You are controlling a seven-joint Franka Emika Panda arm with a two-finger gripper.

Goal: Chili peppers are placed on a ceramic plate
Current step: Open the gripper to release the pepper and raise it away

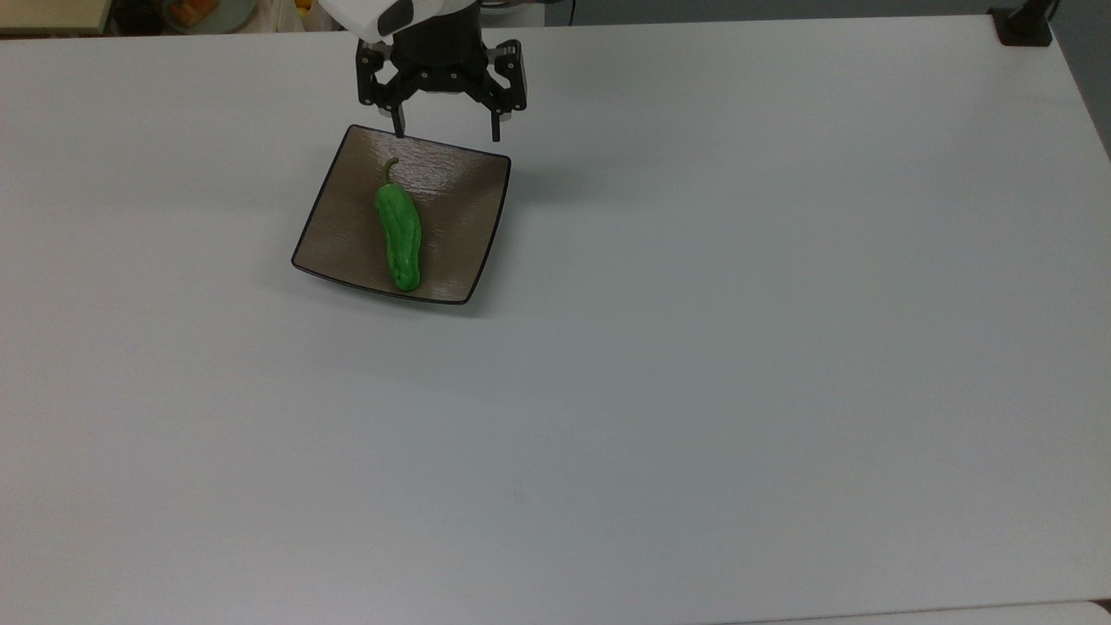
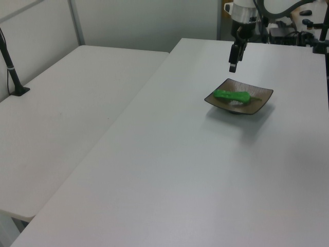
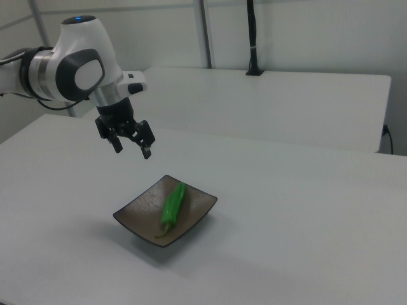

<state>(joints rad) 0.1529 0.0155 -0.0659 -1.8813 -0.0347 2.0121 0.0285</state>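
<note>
2 white tables [image 2: 77, 98] side by side, pale wall [image 3: 318, 32] behind.

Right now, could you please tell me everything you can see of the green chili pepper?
The chili pepper is bright green, elongated and slightly wrinkled, with a thin curved stem at the end toward the top view's top. It lies flat across the middle of the square brown ceramic plate, shorter than the plate's side and wholly inside its dark rim. Only the plate touches it. The gripper hangs open, apart from it, beyond the plate's edge on the stem side.
</note>
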